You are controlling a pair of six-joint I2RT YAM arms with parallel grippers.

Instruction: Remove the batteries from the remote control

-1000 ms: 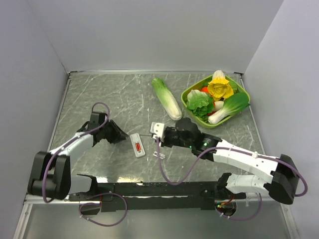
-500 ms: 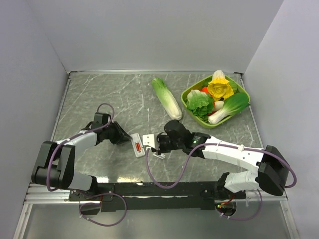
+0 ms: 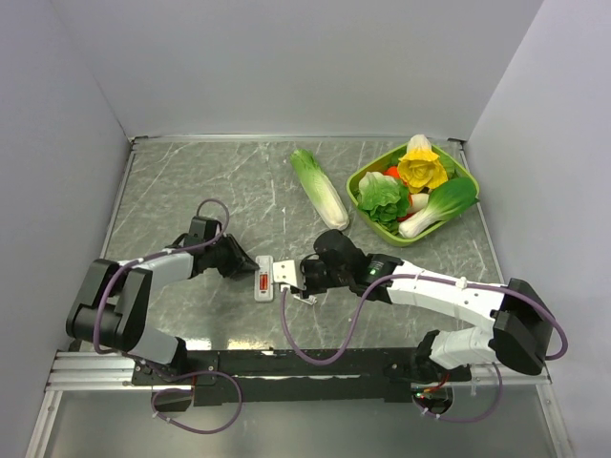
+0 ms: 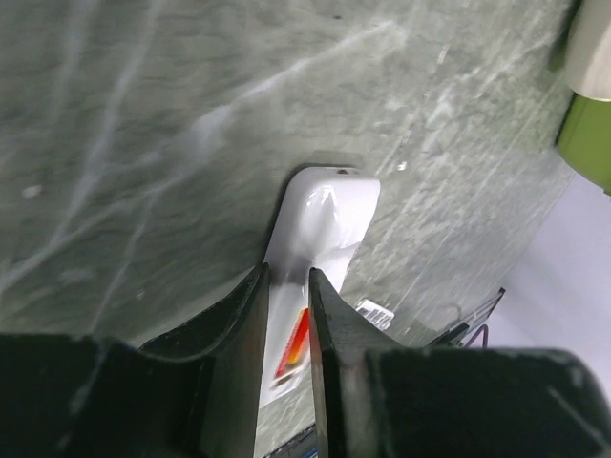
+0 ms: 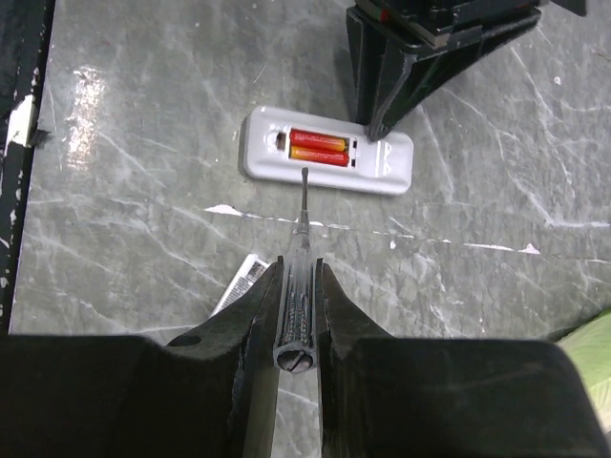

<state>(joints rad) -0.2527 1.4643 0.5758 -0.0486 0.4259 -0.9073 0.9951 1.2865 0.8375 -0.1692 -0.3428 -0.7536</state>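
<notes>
Right jaws (image 5: 296, 265) are closed on the clear handle of a small screwdriver (image 5: 295, 315), whose thin shaft is pointed at the remote control (image 5: 391, 158). A small flat pale piece (image 5: 239, 281) is seen on the tabletop (image 5: 143, 239) just beside these jaws. The remote control is laid flat on the tabletop, and the batteries (image 5: 318, 146), red and orange, are seated side by side in its open recess. The shaft tip is seen at the near edge of the recess; whether the batteries are touched cannot be told. The left jaws (image 4: 287, 271) are set narrowly apart at the remote control's far edge, beside the recess; whether it is clamped cannot be told. Farther back, a cabbage (image 3: 320, 189) is laid near a green bowl (image 3: 375, 160) filled with vegetables.
</notes>
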